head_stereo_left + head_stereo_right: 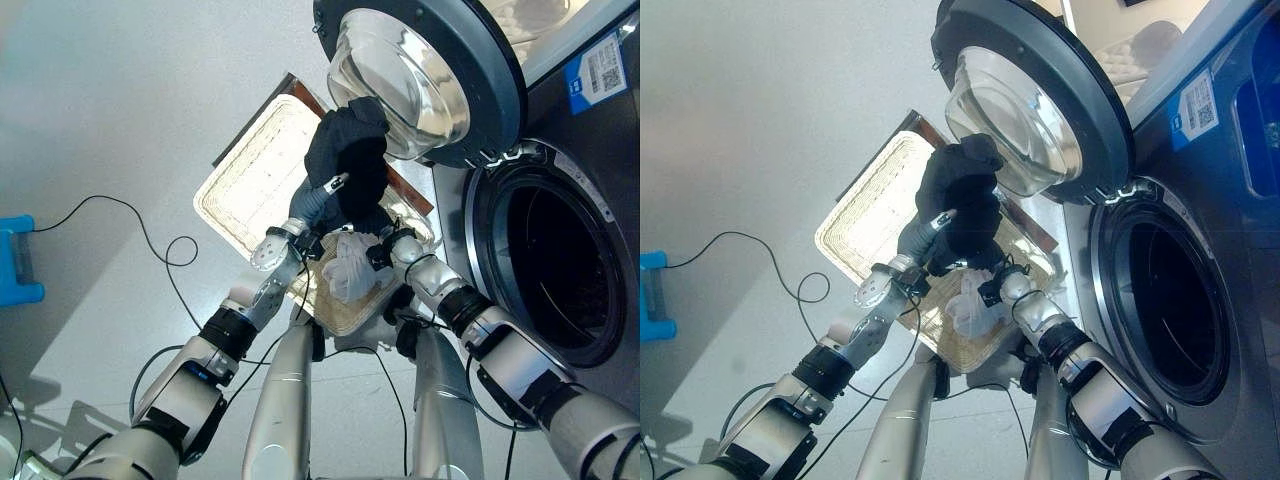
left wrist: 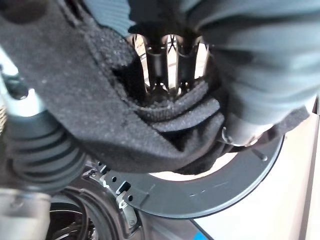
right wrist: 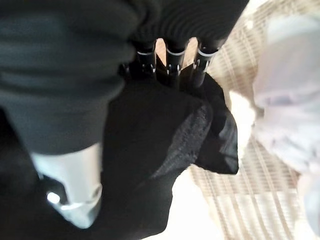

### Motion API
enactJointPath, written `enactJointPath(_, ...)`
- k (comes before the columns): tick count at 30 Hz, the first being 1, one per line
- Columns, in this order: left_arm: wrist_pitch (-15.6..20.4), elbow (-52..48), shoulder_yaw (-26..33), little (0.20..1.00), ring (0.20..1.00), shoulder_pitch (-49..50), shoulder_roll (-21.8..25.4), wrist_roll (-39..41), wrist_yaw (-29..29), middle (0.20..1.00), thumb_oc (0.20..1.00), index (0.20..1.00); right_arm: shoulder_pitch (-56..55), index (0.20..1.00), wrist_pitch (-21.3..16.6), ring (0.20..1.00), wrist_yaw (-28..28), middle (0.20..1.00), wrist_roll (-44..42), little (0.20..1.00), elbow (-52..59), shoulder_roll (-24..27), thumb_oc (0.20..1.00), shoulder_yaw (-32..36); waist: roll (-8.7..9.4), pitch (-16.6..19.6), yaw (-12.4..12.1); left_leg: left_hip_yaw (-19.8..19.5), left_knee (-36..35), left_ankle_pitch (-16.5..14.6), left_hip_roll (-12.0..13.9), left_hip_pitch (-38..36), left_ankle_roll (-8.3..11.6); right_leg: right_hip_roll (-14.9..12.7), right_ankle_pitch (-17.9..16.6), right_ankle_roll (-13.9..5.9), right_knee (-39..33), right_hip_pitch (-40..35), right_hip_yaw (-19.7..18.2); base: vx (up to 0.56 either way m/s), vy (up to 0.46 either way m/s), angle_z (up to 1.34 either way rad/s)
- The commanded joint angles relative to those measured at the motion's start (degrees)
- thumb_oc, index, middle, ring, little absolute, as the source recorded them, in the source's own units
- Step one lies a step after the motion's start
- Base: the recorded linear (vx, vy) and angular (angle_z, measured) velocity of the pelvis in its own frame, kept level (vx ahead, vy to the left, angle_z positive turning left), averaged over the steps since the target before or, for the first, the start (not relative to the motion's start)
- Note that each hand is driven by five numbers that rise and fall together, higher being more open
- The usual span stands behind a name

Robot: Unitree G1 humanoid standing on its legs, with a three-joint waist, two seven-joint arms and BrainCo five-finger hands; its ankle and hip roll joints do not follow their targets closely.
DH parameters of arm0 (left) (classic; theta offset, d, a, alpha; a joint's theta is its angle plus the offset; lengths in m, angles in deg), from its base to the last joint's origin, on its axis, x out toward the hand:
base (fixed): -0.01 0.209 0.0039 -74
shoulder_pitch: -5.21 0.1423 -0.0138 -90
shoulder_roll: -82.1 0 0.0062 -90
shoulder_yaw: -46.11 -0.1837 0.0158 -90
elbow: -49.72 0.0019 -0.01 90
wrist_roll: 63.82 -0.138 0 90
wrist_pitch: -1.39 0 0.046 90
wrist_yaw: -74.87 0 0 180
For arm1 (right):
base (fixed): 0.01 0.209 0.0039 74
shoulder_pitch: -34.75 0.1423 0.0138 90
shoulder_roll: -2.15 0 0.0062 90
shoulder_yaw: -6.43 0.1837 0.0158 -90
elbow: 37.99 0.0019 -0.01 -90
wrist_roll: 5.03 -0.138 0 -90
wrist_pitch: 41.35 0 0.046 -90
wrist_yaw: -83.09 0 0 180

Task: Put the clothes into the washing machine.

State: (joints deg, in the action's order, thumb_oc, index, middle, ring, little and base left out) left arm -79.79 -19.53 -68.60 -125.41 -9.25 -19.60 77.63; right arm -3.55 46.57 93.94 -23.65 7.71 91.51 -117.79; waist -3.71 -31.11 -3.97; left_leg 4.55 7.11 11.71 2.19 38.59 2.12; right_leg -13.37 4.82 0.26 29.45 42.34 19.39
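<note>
A black garment [image 1: 350,160] hangs bunched above the wicker basket [image 1: 250,175], just below the washer's open door [image 1: 425,75]. My left hand [image 1: 315,205] is shut on its left side; dark cloth [image 2: 100,115] wraps its fingers [image 2: 165,65]. At the garment's lower edge, my right hand [image 1: 390,247] is open, with cloth [image 3: 150,130] at its fingers [image 3: 172,62]. A white garment [image 1: 350,268] lies in the basket under both hands. The washer's drum opening [image 1: 555,265] gapes dark to the right.
The round door with its glass bowl [image 1: 1015,115] swings out over the basket's far right corner. A blue object [image 1: 15,260] sits on the floor at the far left. Bare grey floor spreads to the left of the basket.
</note>
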Motion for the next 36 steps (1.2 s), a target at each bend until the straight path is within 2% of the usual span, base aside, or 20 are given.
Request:
enactJointPath(1,0.72,-9.13,-2.10,0.200,0.200,-1.34,-3.89,1.50,1.88,0.200,0.200,0.200,4.42,1.000,-2.48,1.000,7.29,1.000,4.93,1.000,0.03,-2.00,1.000,2.35,-2.67,1.31,-1.27,4.12,5.59,-8.15,-3.09,0.93,0.72,1.52,-5.83,-6.12,-5.48,-0.22,-0.32,0.01,0.005,0.04)
enactJointPath(5,1.18,-9.71,-2.40,0.200,0.200,-0.72,-4.27,2.20,1.12,0.200,0.200,0.200,4.70,1.000,-2.30,1.000,14.04,1.000,7.19,1.000,0.64,-2.04,1.000,3.24,-2.91,1.31,-1.29,4.30,5.42,-8.23,-3.11,0.75,0.56,1.45,-5.88,-6.32,-5.50,-0.35,-0.23,0.00,0.001,0.01)
enactJointPath(7,1.41,-10.48,-2.59,0.200,0.200,-0.16,-4.53,2.40,0.36,0.200,0.200,0.200,4.57,1.000,-3.03,1.000,20.41,1.000,9.82,1.000,1.54,-2.15,1.000,3.93,-3.15,1.31,-1.28,4.42,5.37,-8.32,-3.08,0.82,0.35,1.38,-5.91,-6.43,-5.21,-0.07,-0.30,0.00,0.000,0.00)
enactJointPath(8,1.45,-10.51,-2.60,0.200,0.200,-0.12,-4.56,2.39,0.30,0.200,0.200,0.200,4.57,1.000,-3.28,1.000,21.00,1.000,9.97,1.000,1.59,-2.15,1.000,3.98,-3.17,1.31,-1.29,4.44,5.34,-8.32,-3.08,0.80,0.33,1.38,-5.91,-6.43,-5.20,-0.07,-0.31,0.00,0.000,0.00)
enactJointPath(10,1.91,-10.71,-2.77,0.200,0.200,0.10,-4.82,2.34,-0.32,0.200,0.200,0.200,4.59,1.000,-3.61,1.000,25.75,1.000,11.53,1.000,2.16,-2.40,1.000,4.68,-3.32,1.31,-1.22,4.49,5.37,-8.33,-3.13,0.96,0.25,1.40,-5.97,-6.50,-5.06,0.16,-0.39,0.00,0.000,0.00)
enactJointPath(11,1.91,-10.71,-2.77,0.200,0.200,0.10,-4.82,2.34,-0.32,0.200,0.200,0.200,4.59,1.000,-3.61,1.000,25.75,1.000,11.53,1.000,2.16,-2.40,1.000,4.68,-3.32,1.31,-1.22,4.49,5.37,-8.33,-3.13,0.96,0.25,1.40,-5.97,-6.50,-5.06,0.16,-0.39,0.00,0.033,0.00)
enactJointPath(12,3.21,-10.94,-2.85,0.200,0.200,0.68,-5.51,1.07,-1.58,0.200,0.200,0.200,4.47,1.000,-5.55,1.000,32.84,1.000,15.72,1.000,3.50,-2.75,1.000,5.61,-3.52,1.31,-1.18,4.54,5.08,-8.36,-3.08,0.92,0.14,1.43,-5.95,-6.67,-5.20,0.15,-0.46,0.00,0.031,0.00)
enactJointPath(15,3.91,-10.98,-2.96,0.200,0.200,1.03,-5.74,0.69,-2.36,0.200,0.200,0.200,3.93,1.000,-6.38,1.000,35.91,1.000,17.36,1.000,5.07,-3.09,1.000,6.37,-3.68,1.31,-1.05,4.68,4.99,-8.44,-3.00,0.98,0.04,1.40,-5.82,-6.85,-4.93,0.38,-0.59,0.00,0.015,0.00)
enactJointPath(16,3.83,-11.17,-2.87,0.200,0.200,1.27,-5.93,0.35,-2.50,0.200,0.200,0.200,3.55,1.000,-7.01,1.000,35.76,1.000,17.64,1.000,5.87,-3.24,1.000,6.62,-3.73,1.31,-0.99,4.77,4.92,-8.45,-2.98,0.98,-0.02,1.43,-5.76,-6.87,-4.88,0.44,-0.67,0.00,0.000,0.00)
enactJointPath(21,3.16,-11.49,-2.78,0.200,0.200,1.53,-5.81,0.50,-2.57,0.200,0.200,0.200,2.79,1.000,-11.70,1.000,24.43,1.000,14.09,1.000,7.52,-3.57,1.000,5.59,-3.73,1.31,-0.82,4.78,4.95,-8.55,-3.07,1.26,-0.13,1.27,-5.99,-6.99,-5.19,0.74,-0.85,0.00,0.000,0.00)
enactJointPath(25,2.76,-11.18,-2.98,0.200,0.200,1.34,-5.18,1.13,-1.92,0.200,0.200,0.200,3.05,1.000,-14.51,1.000,18.30,1.000,11.08,1.000,7.37,-2.94,1.000,3.94,-3.59,1.31,-0.97,4.88,5.17,-8.58,-3.08,1.23,-0.06,1.03,-6.01,-6.96,-5.26,0.55,-0.55,0.00,0.000,0.00)
enactJointPath(30,2.31,-10.67,-2.86,0.200,0.200,0.73,-4.86,1.61,-1.89,0.200,0.200,0.200,3.27,1.000,-16.60,1.000,12.98,1.000,8.04,1.000,7.29,-2.81,1.000,2.82,-3.28,1.31,-1.03,4.70,5.41,-8.62,-3.07,1.16,0.12,0.83,-5.96,-6.98,-5.40,0.18,-0.25,0.00,0.000,0.00)
enactJointPath(31,2.23,-10.55,-2.92,0.200,0.200,0.47,-4.62,1.63,-2.04,0.200,0.200,0.200,3.32,1.000,-17.51,1.000,10.39,1.000,6.40,1.000,7.53,-2.60,1.000,2.29,-3.19,1.31,-1.02,4.65,5.57,-8.65,-3.07,1.23,0.15,0.75,-5.92,-6.96,-5.26,0.24,-0.19,0.00,0.000,0.00)
enactJointPath(36,1.81,-10.02,-3.02,0.200,0.200,0.02,-4.53,1.31,-2.40,0.200,0.200,0.200,3.64,1.000,-19.27,1.000,6.10,1.000,3.22,1.000,8.12,-2.69,1.000,1.56,-2.94,1.31,-1.02,4.58,5.93,-8.69,-3.09,1.55,0.17,0.85,-5.83,-6.81,-5.18,0.38,-0.19,0.00,0.000,0.00)
